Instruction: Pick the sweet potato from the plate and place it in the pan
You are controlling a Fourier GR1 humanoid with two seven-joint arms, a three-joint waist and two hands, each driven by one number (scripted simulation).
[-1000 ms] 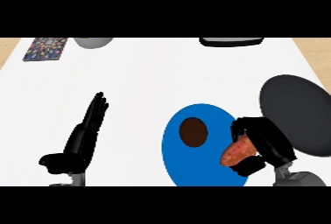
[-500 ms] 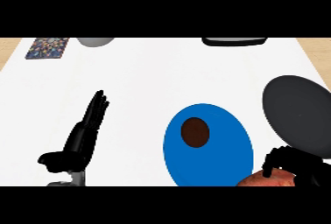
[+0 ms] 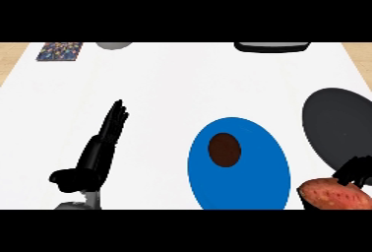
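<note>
One head view only, looking steeply down from close above the white counter (image 3: 181, 83), whose far edge runs along the frame's top.

A rough, mottled skin is seen on the sweet potato (image 3: 333, 194). The plate (image 3: 247, 189) and the pan (image 3: 335, 123) are finished smooth and matt, as is the white counter (image 3: 181, 83). The left hand (image 3: 98, 153) is shown smooth and black.

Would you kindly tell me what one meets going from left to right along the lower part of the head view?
left hand, open and resting → blue plate → sweet potato, held under the right hand
</note>
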